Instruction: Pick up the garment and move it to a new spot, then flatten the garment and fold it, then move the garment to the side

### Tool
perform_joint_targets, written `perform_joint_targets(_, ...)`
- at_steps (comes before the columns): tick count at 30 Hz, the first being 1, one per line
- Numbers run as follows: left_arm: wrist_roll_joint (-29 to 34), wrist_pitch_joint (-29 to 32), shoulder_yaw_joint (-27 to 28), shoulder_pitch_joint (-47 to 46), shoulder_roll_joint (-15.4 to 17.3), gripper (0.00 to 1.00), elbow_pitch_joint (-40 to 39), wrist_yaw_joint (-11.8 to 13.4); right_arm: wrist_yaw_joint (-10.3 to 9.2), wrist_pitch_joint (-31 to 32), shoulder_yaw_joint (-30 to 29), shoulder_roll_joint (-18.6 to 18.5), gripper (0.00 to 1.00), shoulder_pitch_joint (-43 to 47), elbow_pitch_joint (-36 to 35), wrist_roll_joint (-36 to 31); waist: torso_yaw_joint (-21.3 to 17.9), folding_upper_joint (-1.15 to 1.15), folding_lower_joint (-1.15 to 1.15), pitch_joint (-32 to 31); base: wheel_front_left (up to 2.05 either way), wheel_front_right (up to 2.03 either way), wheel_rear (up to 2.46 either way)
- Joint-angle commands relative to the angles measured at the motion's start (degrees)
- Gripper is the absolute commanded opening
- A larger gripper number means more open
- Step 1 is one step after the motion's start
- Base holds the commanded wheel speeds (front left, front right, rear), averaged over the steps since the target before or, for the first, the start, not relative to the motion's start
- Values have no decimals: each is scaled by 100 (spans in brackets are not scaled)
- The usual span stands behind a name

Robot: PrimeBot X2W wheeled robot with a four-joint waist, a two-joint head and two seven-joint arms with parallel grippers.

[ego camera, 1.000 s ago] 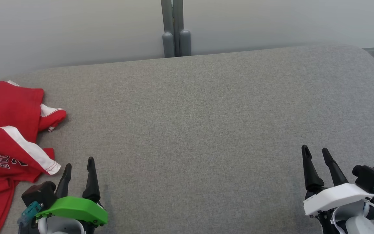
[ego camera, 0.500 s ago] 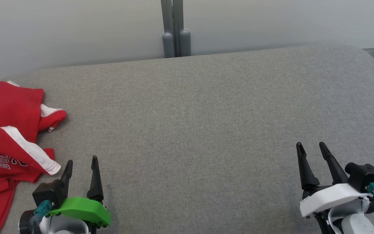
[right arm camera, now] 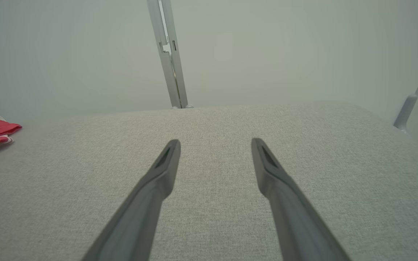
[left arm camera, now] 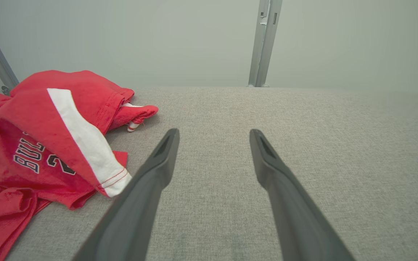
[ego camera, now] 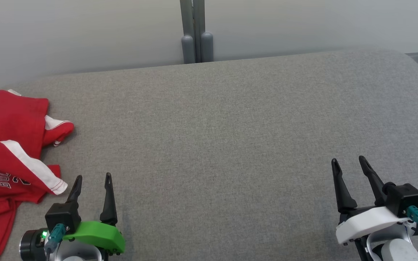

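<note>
Left gripper spread, empty, just beside crumpled red-and-white jersey garment at left edge of grey fabric surface | right gripper spread, empty, well apart | risk: pinching one loose layer, garment could drag or slip off edge

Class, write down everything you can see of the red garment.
The red garment looks like soft knit cloth, with a white stripe, white trim and lettering partly hidden by folds. It lies crumpled at the left end of the grey padded surface, running past the head view's edge. The left gripper is beside it, apart.
</note>
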Motion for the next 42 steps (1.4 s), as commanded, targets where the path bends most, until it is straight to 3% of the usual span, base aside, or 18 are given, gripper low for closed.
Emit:
perform_joint_targets(1, 127, -50, 0, -79, 42, 100, -22, 14, 0, -49, -20, -4, 100, 30, -49, -133, 0, 0, 0, 6, 0, 0, 0)
perform_joint_targets(26, 1018, -280, 69, -30, -47, 100, 78, 56, 0, -256, -40, 13, 100, 111, -71, -1056, 240, 0, 0, 64, 0, 0, 0)
perform_joint_targets(32, 967, -280, 159, -105, -79, 100, 148, 78, 0, -256, 160, -7, 100, 40, -82, -1000, 762, 0, 0, 123, 0, 0, 0)
perform_joint_targets(42, 854, -280, 474, 13, -118, 100, 338, 82, -1, -255, 860, -83, 100, -173, 79, -855, 2188, 0, 0, 251, 0, 0, 0)
